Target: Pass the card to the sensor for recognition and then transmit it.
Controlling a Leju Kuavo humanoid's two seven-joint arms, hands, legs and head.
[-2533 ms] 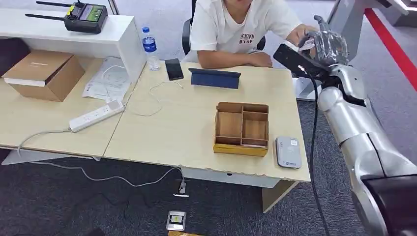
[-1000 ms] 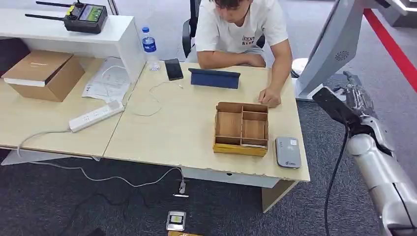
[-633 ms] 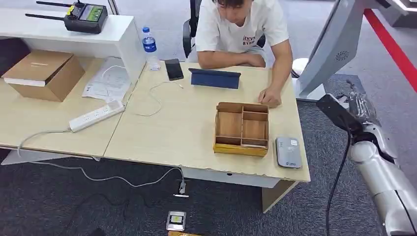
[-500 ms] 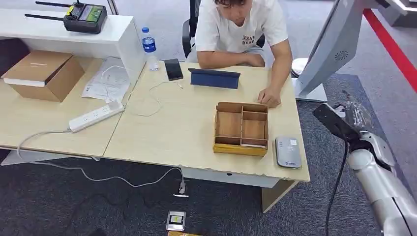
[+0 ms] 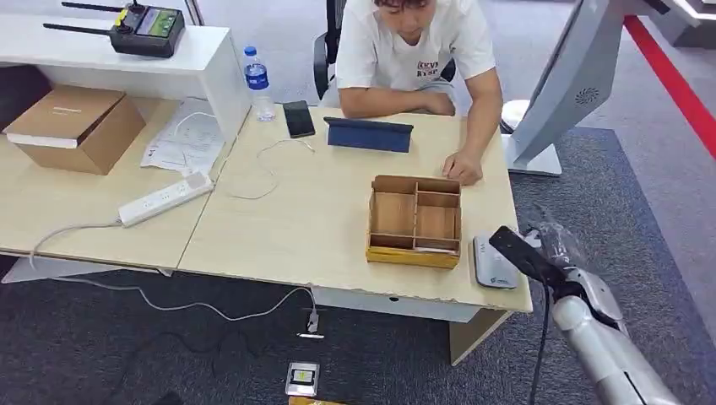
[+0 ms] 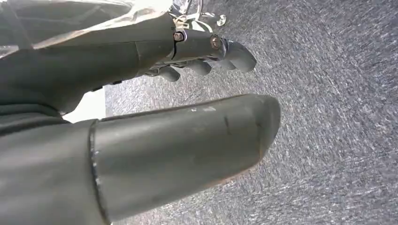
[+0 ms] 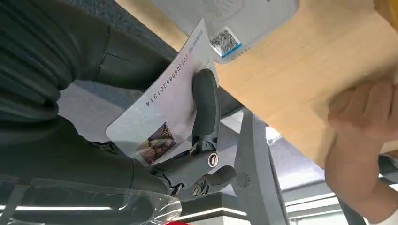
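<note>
Right wrist view: hand [image 7: 141,140] pinches glossy flat card [image 7: 164,110].

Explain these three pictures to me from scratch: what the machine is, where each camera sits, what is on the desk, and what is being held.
The machine is a humanoid robot with two silver arms ending in many-fingered hands.

The wide picture is from its head, looking down at a desk. On it lie a wooden divided tray, a grey card sensor near the corner, a dark tablet, a phone, a water bottle, a power strip and a cardboard box. A person sits behind the desk, one hand resting by the tray.

The other two pictures come from cameras at the wrists. The right hand holds a white card, pinched between thumb and a finger, close to the sensor. The left hand hangs over grey carpet, holding nothing.
</note>
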